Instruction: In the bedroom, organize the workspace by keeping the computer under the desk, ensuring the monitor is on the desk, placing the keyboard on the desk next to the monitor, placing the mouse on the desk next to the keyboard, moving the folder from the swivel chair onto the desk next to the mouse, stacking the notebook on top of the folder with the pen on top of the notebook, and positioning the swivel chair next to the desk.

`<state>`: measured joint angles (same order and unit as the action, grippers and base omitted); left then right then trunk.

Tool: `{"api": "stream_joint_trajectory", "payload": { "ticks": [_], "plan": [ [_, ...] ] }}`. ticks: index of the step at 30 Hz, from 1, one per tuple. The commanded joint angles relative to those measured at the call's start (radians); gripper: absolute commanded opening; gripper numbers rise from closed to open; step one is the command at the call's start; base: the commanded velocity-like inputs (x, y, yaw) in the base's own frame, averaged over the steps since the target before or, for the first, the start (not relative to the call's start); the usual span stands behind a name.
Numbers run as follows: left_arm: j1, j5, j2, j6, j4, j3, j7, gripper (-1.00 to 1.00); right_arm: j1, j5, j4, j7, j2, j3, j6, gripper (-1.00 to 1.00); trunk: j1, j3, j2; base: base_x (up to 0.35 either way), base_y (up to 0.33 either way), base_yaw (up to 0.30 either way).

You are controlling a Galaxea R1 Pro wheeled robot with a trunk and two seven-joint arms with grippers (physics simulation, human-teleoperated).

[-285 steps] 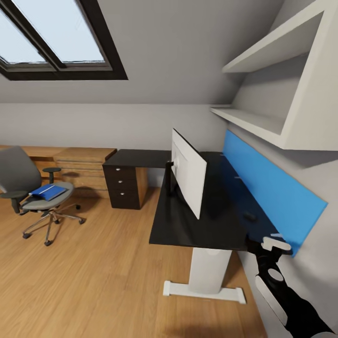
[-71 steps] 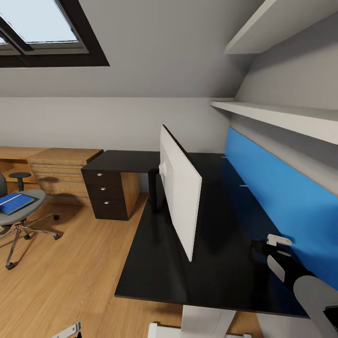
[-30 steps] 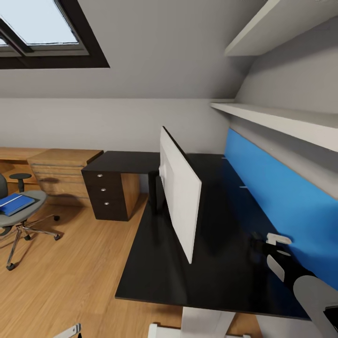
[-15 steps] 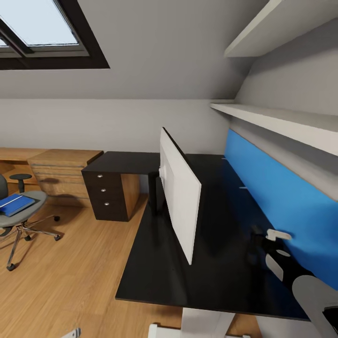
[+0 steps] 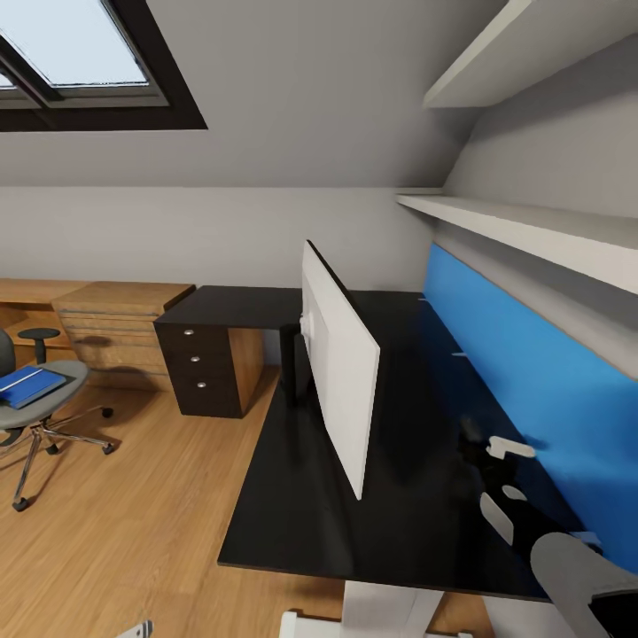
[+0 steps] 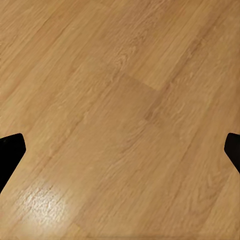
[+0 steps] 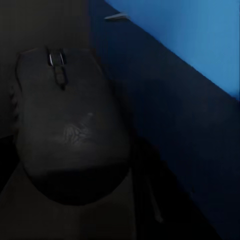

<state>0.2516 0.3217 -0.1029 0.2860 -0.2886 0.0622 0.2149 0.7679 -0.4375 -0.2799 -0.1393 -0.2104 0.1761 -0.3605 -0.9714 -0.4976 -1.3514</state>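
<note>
Right now the step in hand looks like the mouse. The right tool (image 5: 490, 448) hangs low over the black worktop (image 5: 292, 518), close to the blue wall panel (image 5: 532, 372), and the right wrist view has the mouse (image 7: 70, 125) close in front of it, lying on the dark surface beside that panel. Whether this tool's fingers are spread or pinching the mouse, I cannot tell; the shadow hides them. The left tool (image 6: 120, 150) is spread wide over bare wood floor (image 6: 125, 75), holding nothing.

The monitor (image 5: 341, 363) stands on the worktop, its white back toward the camera. The blue folder (image 5: 27, 384) lies on the swivel chair (image 5: 40, 394), well apart from the worktop.

Next, I judge, comes a firm grip on the mouse, then a place for it beside the keyboard.
</note>
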Motion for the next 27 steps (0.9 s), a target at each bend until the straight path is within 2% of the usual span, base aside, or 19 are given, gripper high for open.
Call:
{"api": "stream_joint_trajectory", "payload": {
  "ticks": [1,4,7,14,27],
  "plan": [
    [0.001,0.004,0.000,0.003,0.000,0.001,0.000,1.00,-0.005,-0.008,-0.002,-0.015,0.009,0.008,-0.018,-1.00,0.000,-0.001,-0.001,0.000,0.000,0.000],
    [0.001,0.004,0.001,0.003,0.000,0.001,0.000,1.00,-0.025,-0.008,-0.004,-0.054,0.029,0.008,-0.078,-1.00,0.000,-0.001,-0.001,0.000,0.000,0.000],
    [0.000,0.004,0.001,0.003,0.000,0.001,0.000,1.00,-0.034,-0.010,-0.005,-0.087,0.036,0.009,-0.118,-1.00,0.000,-0.001,-0.001,-0.038,0.006,0.000],
    [0.001,0.004,0.001,0.002,0.000,0.000,0.000,1.00,-0.036,-0.010,-0.005,-0.093,0.038,0.009,-0.125,-1.00,0.000,-0.001,-0.001,-0.235,0.117,0.000],
    [0.000,0.004,0.001,-0.001,0.000,-0.001,-0.002,1.00,-0.036,-0.013,-0.008,-0.091,0.041,0.008,-0.163,-1.00,0.000,-0.001,-0.001,-0.289,0.196,0.000]
  ]
}}
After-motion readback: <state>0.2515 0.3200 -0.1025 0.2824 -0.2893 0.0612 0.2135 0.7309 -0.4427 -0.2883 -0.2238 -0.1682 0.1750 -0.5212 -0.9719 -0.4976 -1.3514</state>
